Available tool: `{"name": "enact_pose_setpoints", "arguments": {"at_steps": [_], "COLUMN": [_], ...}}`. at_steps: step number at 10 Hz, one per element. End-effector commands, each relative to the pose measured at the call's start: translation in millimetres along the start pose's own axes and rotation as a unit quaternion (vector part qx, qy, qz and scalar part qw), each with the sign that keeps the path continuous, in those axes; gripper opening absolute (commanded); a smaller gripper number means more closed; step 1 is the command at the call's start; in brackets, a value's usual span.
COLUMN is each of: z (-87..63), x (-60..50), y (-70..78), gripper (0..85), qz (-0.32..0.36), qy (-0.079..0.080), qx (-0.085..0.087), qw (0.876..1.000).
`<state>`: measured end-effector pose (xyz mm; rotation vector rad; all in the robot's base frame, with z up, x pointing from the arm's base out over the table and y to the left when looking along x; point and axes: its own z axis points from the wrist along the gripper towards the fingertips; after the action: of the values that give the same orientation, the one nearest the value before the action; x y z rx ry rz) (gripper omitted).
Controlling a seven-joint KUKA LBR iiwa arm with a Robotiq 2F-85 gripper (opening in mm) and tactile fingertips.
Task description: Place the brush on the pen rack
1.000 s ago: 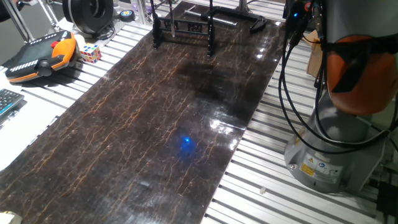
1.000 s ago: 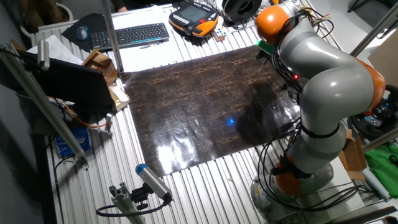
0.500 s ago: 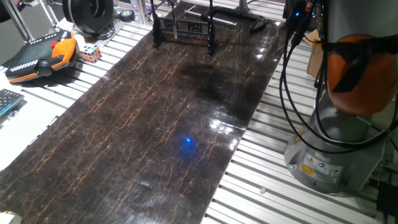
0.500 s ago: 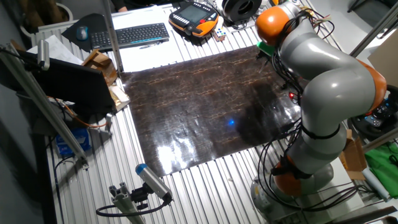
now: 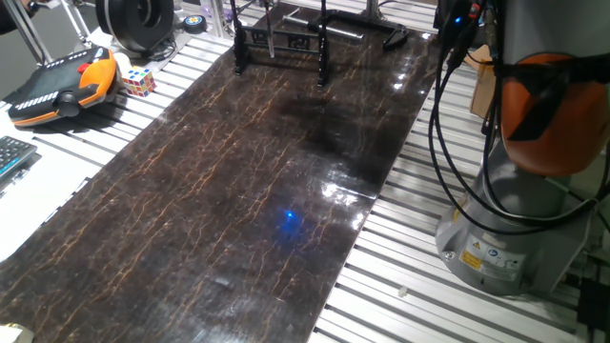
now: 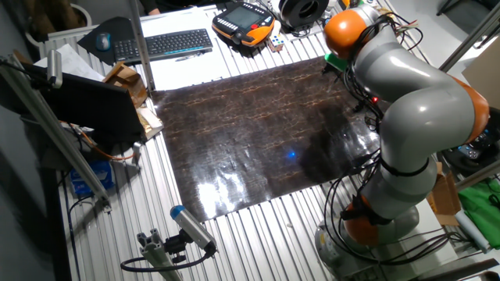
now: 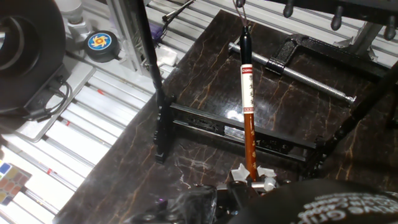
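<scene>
In the hand view my gripper (image 7: 250, 179) is shut on the lower end of the brush (image 7: 249, 118). The brush has an orange-red shaft, a white band and a dark far end, and points away from me. It is held in front of the pen rack (image 7: 211, 126), a tall black frame with two posts, a pegged top bar and a low crossbar, and crosses over that bar. The rack also shows at the far end of the dark mat in one fixed view (image 5: 278, 43). In both fixed views the gripper is hidden or out of frame; only the grey and orange arm (image 6: 406, 86) shows.
A steel rod with a black clamp (image 7: 298, 68) lies on the mat just beyond the rack. One of the rack's tall black posts (image 7: 149, 56) stands left of the rod. An orange teach pendant (image 5: 67, 86), a puzzle cube (image 5: 136, 81) and a spool (image 5: 133, 24) sit left. The robot base (image 5: 515, 229) and cables stand right.
The arm's upper part has shifted slightly to the right in the other fixed view. The rack has not moved.
</scene>
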<state>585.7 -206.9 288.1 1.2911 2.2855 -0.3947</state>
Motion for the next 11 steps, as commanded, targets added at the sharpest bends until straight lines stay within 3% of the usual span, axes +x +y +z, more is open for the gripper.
{"name": "enact_pose_setpoints", "arguments": {"at_steps": [1, 7, 11], "z": [1.5, 7.1, 15.8], "x": [-0.9, -14.2, -8.2], "y": [-0.9, -2.8, 4.8], "gripper": [1.7, 1.3, 3.0], "qz": [-0.002, -0.013, -0.013], "qy": [0.003, 0.022, 0.012], "qx": [-0.002, -0.01, -0.014], "qw": [1.0, 1.0, 1.0]}}
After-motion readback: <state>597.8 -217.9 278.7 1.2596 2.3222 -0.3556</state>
